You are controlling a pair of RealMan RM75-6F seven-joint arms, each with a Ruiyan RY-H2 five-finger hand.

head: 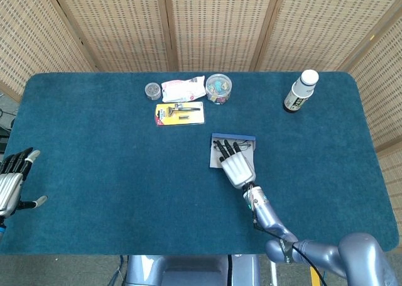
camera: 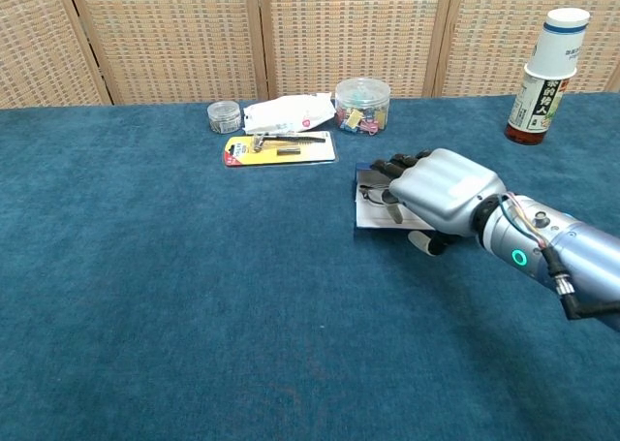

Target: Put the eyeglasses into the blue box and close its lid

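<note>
The blue box (head: 233, 137) (camera: 359, 181) lies at the table's middle with its white-lined lid (head: 215, 161) (camera: 376, 219) toward me. The eyeglasses (head: 245, 146) (camera: 370, 195) lie in its far part, half hidden under dark fingertips. My right hand (head: 237, 168) (camera: 446, 194) lies over the lid, fingers on top and thumb under its near edge, holding that edge up off the cloth. My left hand (head: 12, 184) hangs off the table's left edge with its fingers spread and nothing in it; only the head view shows it.
At the back stand a small round jar (head: 152, 90), a white packet (head: 183, 88), a yellow blister card (head: 179, 113) and a clear tub of coloured bits (head: 218, 88). A white bottle (head: 300, 91) stands back right. The blue cloth ends at the table edges.
</note>
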